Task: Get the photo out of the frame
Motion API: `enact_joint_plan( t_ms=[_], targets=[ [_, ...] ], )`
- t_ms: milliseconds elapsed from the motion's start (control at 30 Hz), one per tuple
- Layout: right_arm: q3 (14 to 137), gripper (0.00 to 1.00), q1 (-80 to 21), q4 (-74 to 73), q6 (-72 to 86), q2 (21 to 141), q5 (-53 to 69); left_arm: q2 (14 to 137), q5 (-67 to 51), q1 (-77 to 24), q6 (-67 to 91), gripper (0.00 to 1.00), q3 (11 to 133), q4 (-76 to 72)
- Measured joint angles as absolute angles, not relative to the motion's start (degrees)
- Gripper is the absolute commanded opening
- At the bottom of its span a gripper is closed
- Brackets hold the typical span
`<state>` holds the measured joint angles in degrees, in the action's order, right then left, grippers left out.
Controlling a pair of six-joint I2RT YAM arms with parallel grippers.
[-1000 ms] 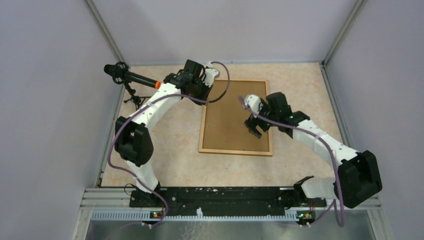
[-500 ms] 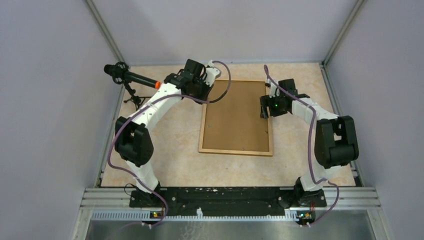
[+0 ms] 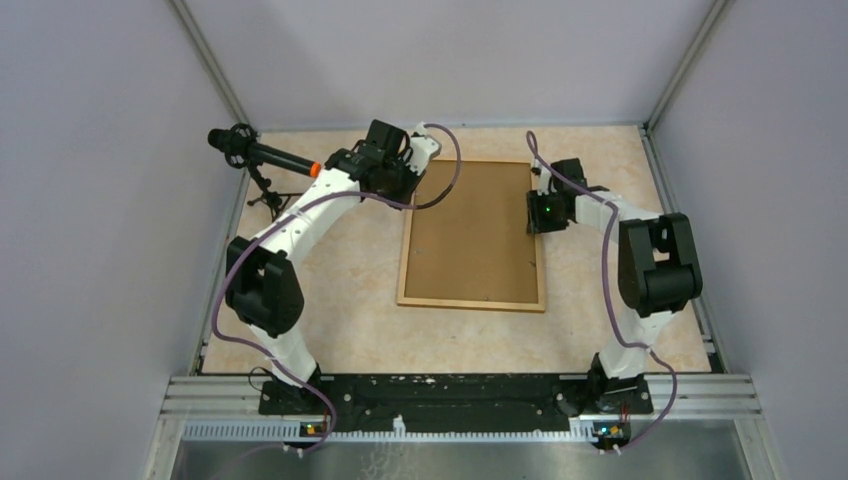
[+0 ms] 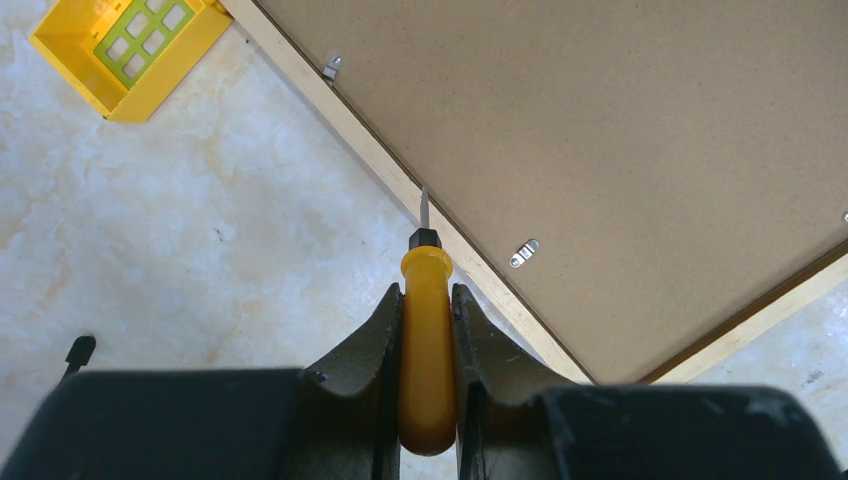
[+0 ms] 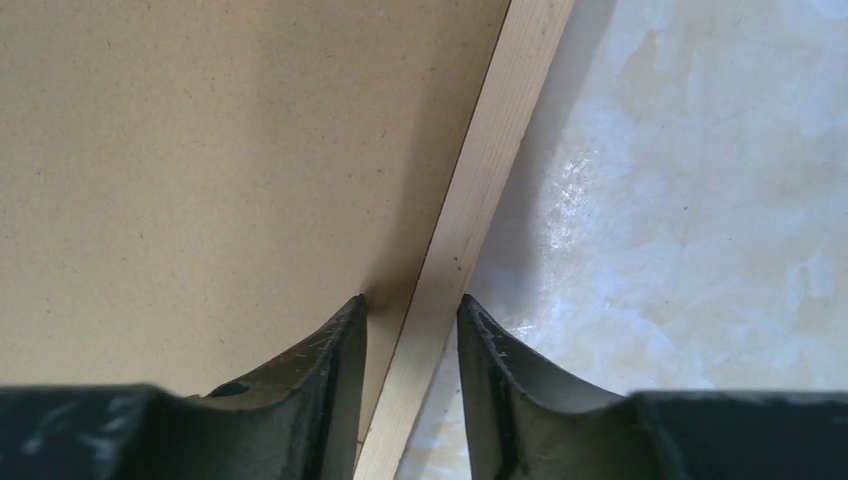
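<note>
Top external view has the frame lying face down in the middle of the table, its plain fibreboard back upward. The photo cannot be seen, so I judge it is inside, under that board. At the far-left corner the left end effector is clamped on a yellow-handled screwdriver, whose thin blade points at the wooden rim between two small metal tabs, touching neither as far as I can tell. On the right side the right end effector straddles the rim with its fingers apart, a dark gap showing on the board side, so nothing is pinched. That is my main worry: if the blade pushes at a tab while the frame is unheld, the frame could skate or turn on the smooth table. A blade that slips off so small a tab could also gouge the soft board, or dig through towards the print beneath. The table is pale beige with a marbled, slightly glossy look, and a yellow tray with green cells sits just beyond the frame's corner. Plain lilac-grey walls close in three sides, and a black microphone with an orange band stands at the far left.
</note>
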<state>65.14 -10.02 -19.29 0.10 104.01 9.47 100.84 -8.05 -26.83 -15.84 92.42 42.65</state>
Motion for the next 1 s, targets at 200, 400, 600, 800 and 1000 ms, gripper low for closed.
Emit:
enact_joint_plan(
  t_ms=[200, 400, 600, 800, 1000],
  targets=[
    [64.9, 0.15, -9.7, -18.9, -0.9, 103.9, 9.8, 100.8, -7.3, -26.8, -18.2, 0.0, 92.3, 42.5],
    [61.8, 0.05, -9.8, -16.8, -1.1, 102.0, 12.0, 100.9, -7.1, -26.8, -21.0, 0.0, 92.3, 42.2],
    [60.8, 0.0, -10.4, -17.4, -1.7, 101.2, 14.3, 103.8, -5.6, -27.3, -25.5, 0.0, 93.7, 42.3],
    [60.2, 0.0, -10.5, -17.4, -2.6, 100.8, 14.7, 107.9, -0.9, -28.5, -28.8, 0.0, 94.5, 42.7],
    [59.3, 0.0, -10.5, -17.9, -3.4, 100.0, 15.2, 109.6, 3.4, -29.6, -29.9, 0.0, 94.5, 42.9]
  ],
)
